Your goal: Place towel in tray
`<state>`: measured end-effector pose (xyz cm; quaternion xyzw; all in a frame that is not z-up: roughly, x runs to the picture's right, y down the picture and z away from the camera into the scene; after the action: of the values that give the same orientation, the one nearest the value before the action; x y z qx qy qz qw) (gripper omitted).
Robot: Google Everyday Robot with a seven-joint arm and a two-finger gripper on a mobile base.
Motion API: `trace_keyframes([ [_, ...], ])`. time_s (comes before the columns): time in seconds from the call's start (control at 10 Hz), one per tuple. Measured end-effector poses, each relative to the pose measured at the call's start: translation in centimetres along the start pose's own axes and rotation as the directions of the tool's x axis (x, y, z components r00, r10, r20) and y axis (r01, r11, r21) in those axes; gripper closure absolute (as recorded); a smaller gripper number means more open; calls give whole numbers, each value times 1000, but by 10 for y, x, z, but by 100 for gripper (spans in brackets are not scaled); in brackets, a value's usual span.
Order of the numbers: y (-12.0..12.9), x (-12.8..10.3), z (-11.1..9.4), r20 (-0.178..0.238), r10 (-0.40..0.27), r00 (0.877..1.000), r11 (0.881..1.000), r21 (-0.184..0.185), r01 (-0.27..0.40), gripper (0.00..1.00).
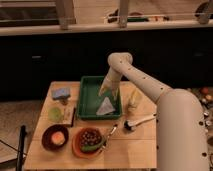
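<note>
Gripper (105, 90) hangs low over the right half of the green tray (85, 102); it stands open. Pale towel (106, 107) lies on the tray floor just below; contact unclear. Tray sits on wooden table (142, 146). Blue cloth (61, 93) left of tray. Brown bowl (55, 137) and orange bowl (89, 142) toward the front.

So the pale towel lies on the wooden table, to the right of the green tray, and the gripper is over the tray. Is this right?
Not quite. The camera view shows the pale towel lying inside the green tray, near its right wall, not on the wooden table. The gripper is indeed over the tray, just above the towel.
</note>
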<state>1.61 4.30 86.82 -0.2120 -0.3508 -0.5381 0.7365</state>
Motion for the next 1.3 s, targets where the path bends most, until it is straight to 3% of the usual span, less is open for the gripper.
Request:
trace_keyframes([
  [0.6,-5,-6,-16,-27,-48,999,998,33,49,20],
  [1.3,-7,-6,-16,-26,-49,998,998,33,50,20],
])
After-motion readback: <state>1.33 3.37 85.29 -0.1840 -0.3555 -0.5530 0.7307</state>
